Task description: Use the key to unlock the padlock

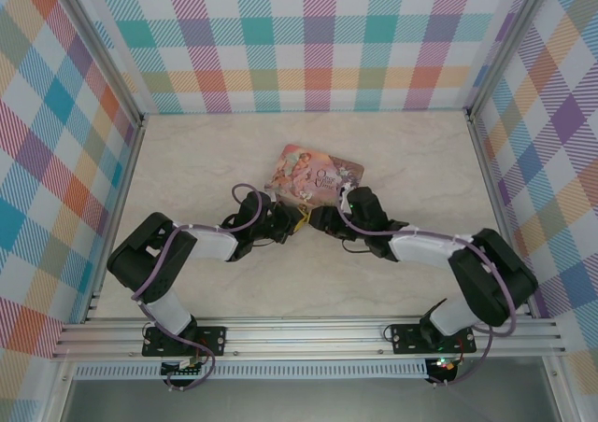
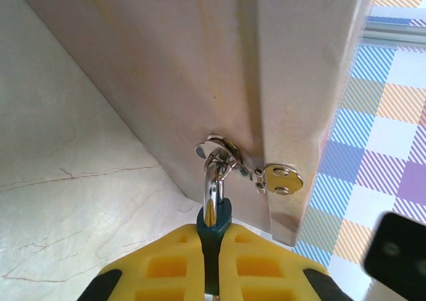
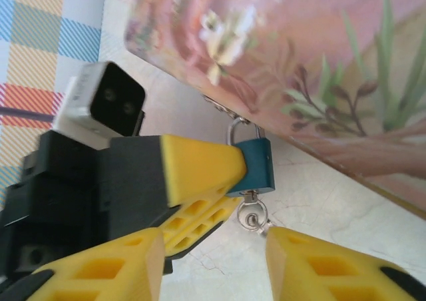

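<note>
While both arms reach to table (image 1: 411, 282) centre (top cam), their tips nearly meet at 6 o'clock of the pink tin (image 1: 313, 173). The left gripper (image 1: 291, 224) sits at 8 o'clock of that spot and the right gripper (image 1: 320, 218) at 4 o'clock.

Left gripper: closed down tight on the padlock (image 2: 214, 216). Its yellow fingers (image 2: 166, 261) pinch the teal body from both sides, so only the top of the body pokes out in the left wrist cam. The shackle (image 2: 212, 181) runs up at 12 o'clock from the body and passes thru the silver hasp (image 2: 223, 151) on the tin's side wall.

Right wrist cam: the padlock hangs just under the tin's edge, w/ the left gripper's tips on it from 9 o'clock. Both shackle legs go into the body there.

The key (image 3: 251, 216) is at 6 o'clock of the padlock, touching its bottom face. Its round head w/ hole is visible, but the blade is hidden (can't tell how deep it's in).

Right gripper: about half open, holding nothing. Its two yellow tips sit at approx 7 and 5 o'clock of the key. The key head is just above the gap, w/ no contact on either side.
</note>
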`<state>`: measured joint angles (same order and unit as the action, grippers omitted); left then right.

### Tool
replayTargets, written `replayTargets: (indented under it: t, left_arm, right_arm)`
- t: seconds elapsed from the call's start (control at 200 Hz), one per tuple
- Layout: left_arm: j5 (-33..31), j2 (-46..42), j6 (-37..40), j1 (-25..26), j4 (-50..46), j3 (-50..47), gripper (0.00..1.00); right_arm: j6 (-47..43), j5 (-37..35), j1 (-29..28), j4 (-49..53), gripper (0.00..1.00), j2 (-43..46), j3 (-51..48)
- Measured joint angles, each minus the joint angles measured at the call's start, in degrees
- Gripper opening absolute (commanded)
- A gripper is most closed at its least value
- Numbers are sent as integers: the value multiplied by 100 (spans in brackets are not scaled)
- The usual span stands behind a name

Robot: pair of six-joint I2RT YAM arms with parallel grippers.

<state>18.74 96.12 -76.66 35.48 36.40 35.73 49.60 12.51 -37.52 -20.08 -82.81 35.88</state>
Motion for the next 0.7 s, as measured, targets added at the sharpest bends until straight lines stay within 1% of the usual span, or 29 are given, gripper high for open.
replayTargets:
  t: [0.05,0.195,0.295,0.425,0.555,0.62,0.7]
  left_arm:
    - [0,-11,11,0,-15,0,0]
    - [-4,-61,20,0,-92,24,0]
    - [-2,-72,15,0,-179,63,0]
    - [2,-72,-9,0,-199,79,0]
    - [4,-76,-50,0,-234,98,0]
    - [-4,-107,-70,0,-278,101,0]
    - [-42,-168,-114,0,-352,101,0]
  right_arm:
    - [-284,-74,39,188,57,293,-22]
    - [-1241,-411,98,505,77,1163,-177]
    - [-2092,-573,103,608,86,1626,-210]
    - [-3279,-632,103,629,88,1958,-205]
    - [-4328,-632,68,802,87,2002,-105]
    - [-4922,-719,-59,922,87,2002,-31]
    - [-5744,-951,-400,1023,85,1996,15]
